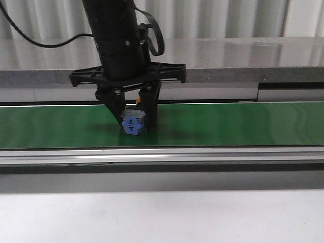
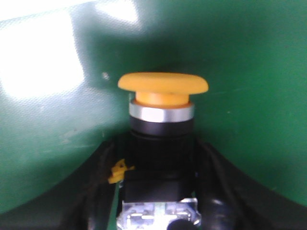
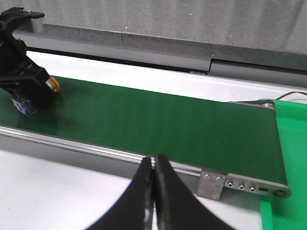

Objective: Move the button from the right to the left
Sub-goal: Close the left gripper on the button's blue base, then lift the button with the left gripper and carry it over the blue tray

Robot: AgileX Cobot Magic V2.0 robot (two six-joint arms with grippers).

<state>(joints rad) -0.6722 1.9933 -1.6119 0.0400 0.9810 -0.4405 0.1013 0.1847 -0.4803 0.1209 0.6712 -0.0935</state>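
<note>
belt (image 1: 228, 124) ran green beneath your grey ledge (image 1: 243, 55); your left gripper (image 1: 132, 117) was closing on the button (image 1: 134, 123) near its left end, right gripper (image 3: 153, 191) jaws pressed together.

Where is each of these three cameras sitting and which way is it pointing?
Front view: faces forward across the green belt; shows the left arm's tool closing on the button.
Left wrist view: sits on the left arm, looks close along the button at the belt; its fingers flank the button.
Right wrist view: sits on the right arm beside the belt, looks across it; its closed tool shows.
Front and right wrist views share the left tool and button.
</note>
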